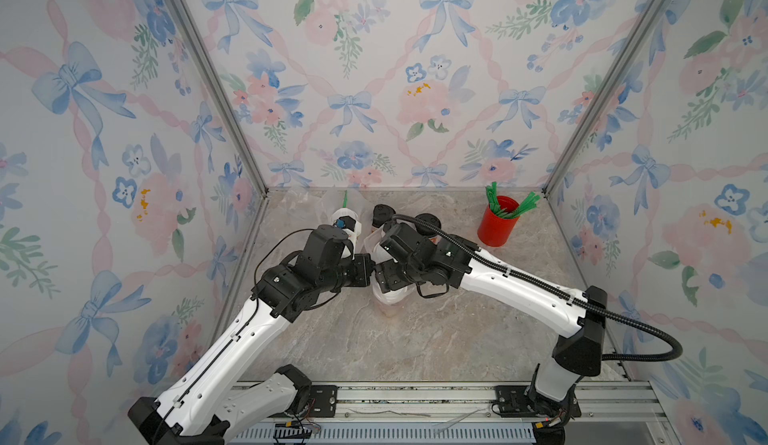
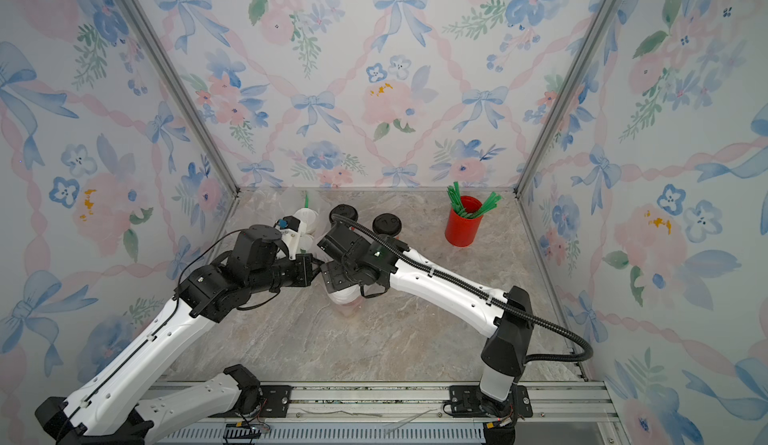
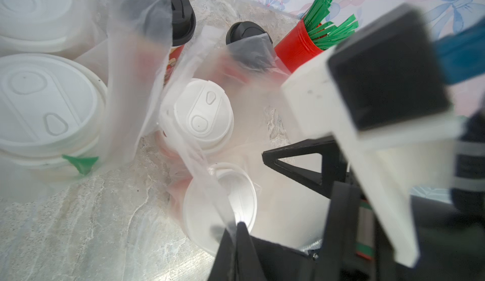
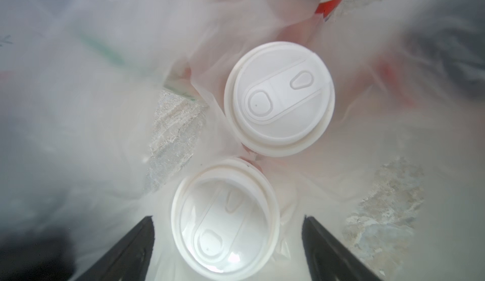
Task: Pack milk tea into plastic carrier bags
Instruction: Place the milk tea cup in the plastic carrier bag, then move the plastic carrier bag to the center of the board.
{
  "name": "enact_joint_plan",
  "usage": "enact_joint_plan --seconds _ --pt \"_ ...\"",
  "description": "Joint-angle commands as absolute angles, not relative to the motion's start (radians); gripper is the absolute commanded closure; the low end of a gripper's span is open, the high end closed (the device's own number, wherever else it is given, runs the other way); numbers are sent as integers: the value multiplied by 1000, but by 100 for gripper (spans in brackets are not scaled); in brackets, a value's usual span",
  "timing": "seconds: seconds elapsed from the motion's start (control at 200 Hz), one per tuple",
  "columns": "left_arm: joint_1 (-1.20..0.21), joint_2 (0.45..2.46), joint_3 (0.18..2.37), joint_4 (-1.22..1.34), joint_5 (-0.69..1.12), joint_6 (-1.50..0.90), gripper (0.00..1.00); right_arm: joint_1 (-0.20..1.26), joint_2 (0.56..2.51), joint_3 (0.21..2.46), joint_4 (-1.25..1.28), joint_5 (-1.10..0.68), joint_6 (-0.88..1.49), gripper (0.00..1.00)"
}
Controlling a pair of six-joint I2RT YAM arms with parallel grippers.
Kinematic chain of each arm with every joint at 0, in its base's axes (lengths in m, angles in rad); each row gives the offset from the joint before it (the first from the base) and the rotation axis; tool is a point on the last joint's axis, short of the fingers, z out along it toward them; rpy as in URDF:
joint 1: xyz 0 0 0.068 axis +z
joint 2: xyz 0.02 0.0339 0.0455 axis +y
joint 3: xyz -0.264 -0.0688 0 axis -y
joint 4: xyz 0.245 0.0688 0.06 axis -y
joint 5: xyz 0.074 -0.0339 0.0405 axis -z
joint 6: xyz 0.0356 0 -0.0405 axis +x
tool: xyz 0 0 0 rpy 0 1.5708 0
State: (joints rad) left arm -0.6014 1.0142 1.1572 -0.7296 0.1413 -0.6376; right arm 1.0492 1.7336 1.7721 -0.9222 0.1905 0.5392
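— What have the jaws got?
— The left gripper [image 3: 236, 225] is pinched shut on a strip of the thin clear plastic carrier bag [image 3: 204, 177]. The right gripper [image 4: 228, 217] stands wide and empty over the two white-lidded paper cups [image 4: 279, 98] inside it.
— What remains?
— Another white-lidded pair [image 3: 47, 103] looks bagged; two black-lidded red cups [image 2: 386, 224] stand bare on the marble table [image 1: 415, 339].

A: Are you reading any words, brands or numbers anywhere?

B: No. The black-lidded cup [image 3: 179, 25] is showing a printed picture on its red side, too blurred for letters. The white lids [image 4: 279, 101] are carrying only embossed shapes.
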Motion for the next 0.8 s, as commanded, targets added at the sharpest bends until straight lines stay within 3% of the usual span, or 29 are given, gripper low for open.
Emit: enact_joint_plan --seconds 0.0,0.19,0.41,0.665,0.795 --pt "-588 1007 1167 -725 137 -615 84 1009 1660 1836 -975 150 546 12" --pt "-547 1034 1213 -729 143 -549 62 914 1578 1845 -1036 87 549 15" --pt "-478 1118 1279 -766 222 -433 45 820 1601 1851 -1131 -13 512 16" --pt "-468 1211 1345 -784 249 -351 42 773 1690 1822 -1090 -98 494 21" --pt "-465 1252 1356 -793 238 -330 50 758 1715 1808 -1057 -110 497 30"
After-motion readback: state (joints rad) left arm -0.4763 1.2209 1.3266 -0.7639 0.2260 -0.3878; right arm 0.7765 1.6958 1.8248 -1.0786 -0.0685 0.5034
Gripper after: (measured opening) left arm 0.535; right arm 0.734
